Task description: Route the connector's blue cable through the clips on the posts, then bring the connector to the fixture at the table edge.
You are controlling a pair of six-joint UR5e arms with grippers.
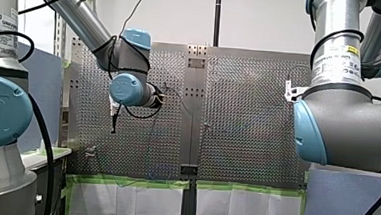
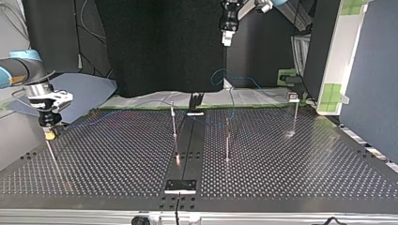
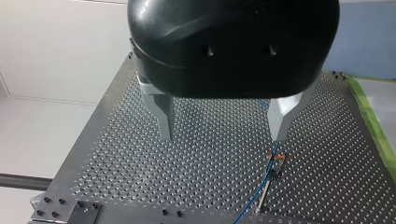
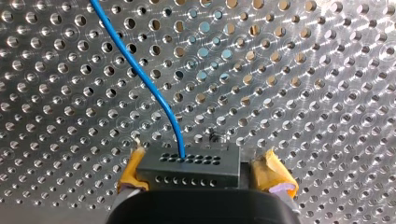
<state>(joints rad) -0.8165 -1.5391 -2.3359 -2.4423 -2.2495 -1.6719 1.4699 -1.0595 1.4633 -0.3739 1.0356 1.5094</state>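
Right wrist view: the connector is seen clamped between the yellow pads of the right pincer, close over the perforated counter. The blue cable is seen leaving its upper face and curving away ahead. In the left wrist view the left pincer is held released (metal fingers well apart, nothing between them) high above the counter. A slim post is seen below one finger, with the cable running beside its clip; whether it is seated there cannot be told. In the top view the right pincer is found low at the left, just above a slim post.
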